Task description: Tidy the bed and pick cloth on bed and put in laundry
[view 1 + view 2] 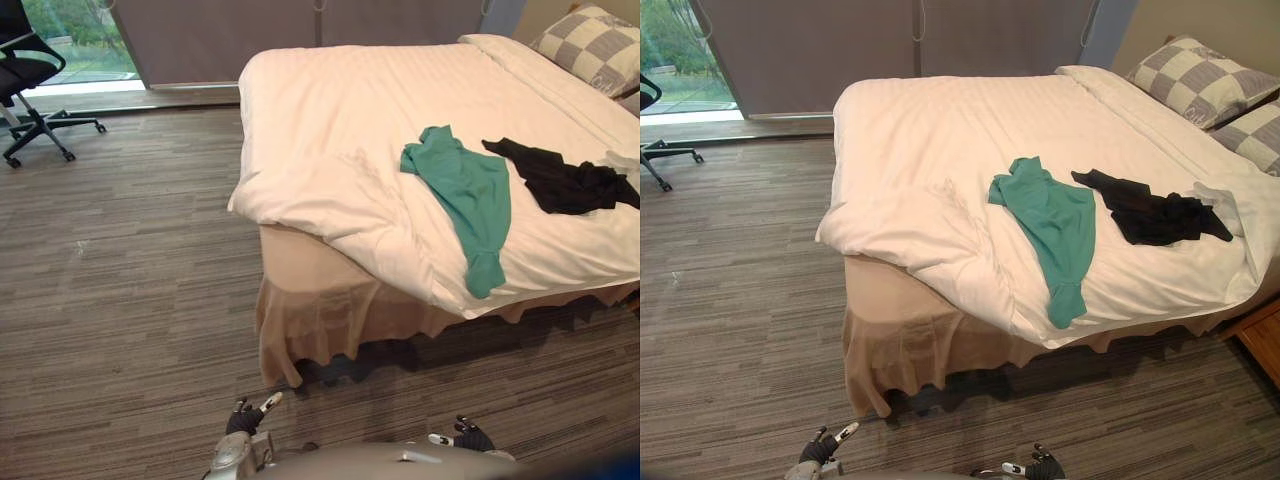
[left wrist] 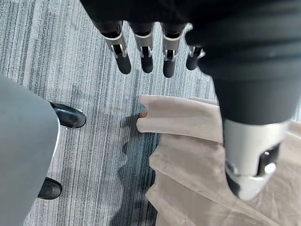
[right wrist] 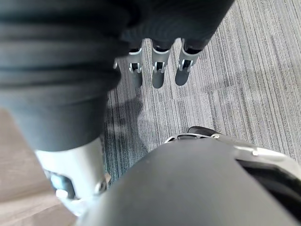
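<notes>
Low at the near edge of the left eye view, the left hand [image 1: 245,418] and the right hand [image 1: 468,436] hang over the striped grey carpet [image 1: 120,300], well short of the bed [image 1: 300,260]. Neither touches anything. Beyond them a tan bed skirt [image 1: 320,320] falls from the bed's near corner to the floor, and a white duvet [image 1: 340,120] covers the top, rumpled at that corner. Three cloths lie on the duvet towards the near side: a green cloth [image 1: 468,195], one end drooping over the edge, a black cloth [image 1: 565,180] crumpled just beside it, towards the head end, and a whitish cloth partly behind the black one. A checked pillow [image 1: 592,45] sits at the head end. One black office chair [image 1: 25,75] stands far off by a window [image 1: 75,40].

From the right eye view the same bed shows a second checked pillow [image 1: 1252,135] beside the first, making two. A corner of wooden furniture [image 1: 1258,345] stands on the floor past the bed's head end.

Along the left wrist view, the left hand's fingers [image 2: 146,52] hang straight and slightly spread with the thumb set apart. They hold nothing, with carpet and the folds of the bed skirt beneath them.

Along the right wrist view, the right hand's fingers [image 3: 160,70] are likewise straight and relaxed over bare carpet, empty.
</notes>
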